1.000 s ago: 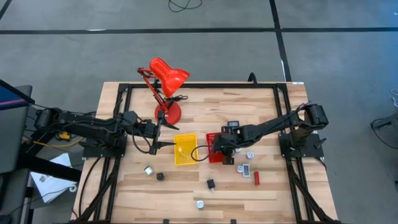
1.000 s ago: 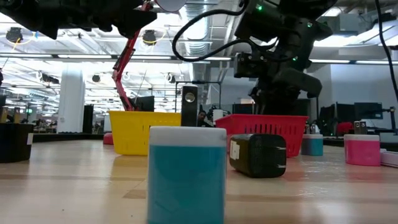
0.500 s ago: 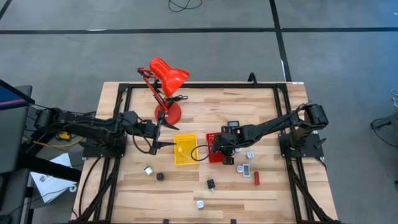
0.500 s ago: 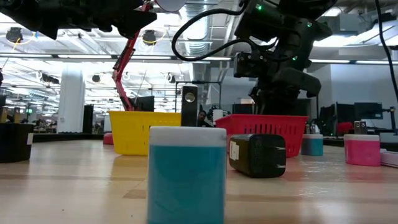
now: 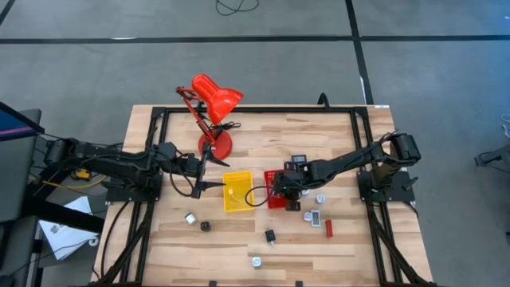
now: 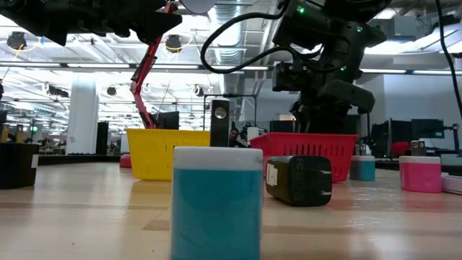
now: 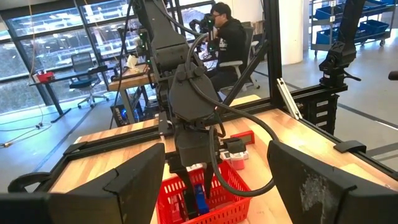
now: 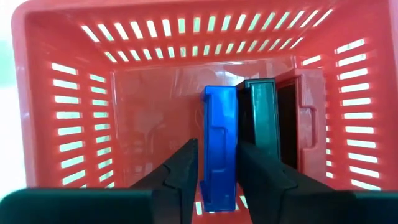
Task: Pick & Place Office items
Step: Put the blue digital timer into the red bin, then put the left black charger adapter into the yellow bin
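High view: we see the wooden desk (image 5: 343,143) with a black frame along its edges, a red desk lamp (image 5: 209,108) at the back, and a yellow tray (image 5: 237,191) beside a red tray (image 5: 273,197) near the middle. Loose office items lie on the front half: a silvery piece (image 5: 190,218), a black piece (image 5: 205,226), another black one (image 5: 270,235), a round silvery one (image 5: 256,261) near the front edge, and a red block (image 5: 328,229) to the right.

The right claw (image 5: 280,188) hangs over the red tray. The left claw (image 5: 213,173) waits just beside the yellow tray, its fingers spread with nothing between them.

The right wrist view gives what the overhead one hides: inside the slotted red tray a flat blue piece (image 8: 219,146) stands on edge between the two fingers (image 8: 176,173), with a dark piece (image 8: 260,121) and a red piece (image 8: 303,118) upright next to it. We cannot tell whether the fingers press on the blue piece or stand just clear of it.

From the low view a teal block (image 6: 217,202) fills the foreground and a black adapter (image 6: 299,180) lies in front of the red tray, blocking part of it; a pink block (image 6: 420,173) stands far right.

The left wrist view shows a workshop behind, with a seated person (image 7: 227,37) at a bench.
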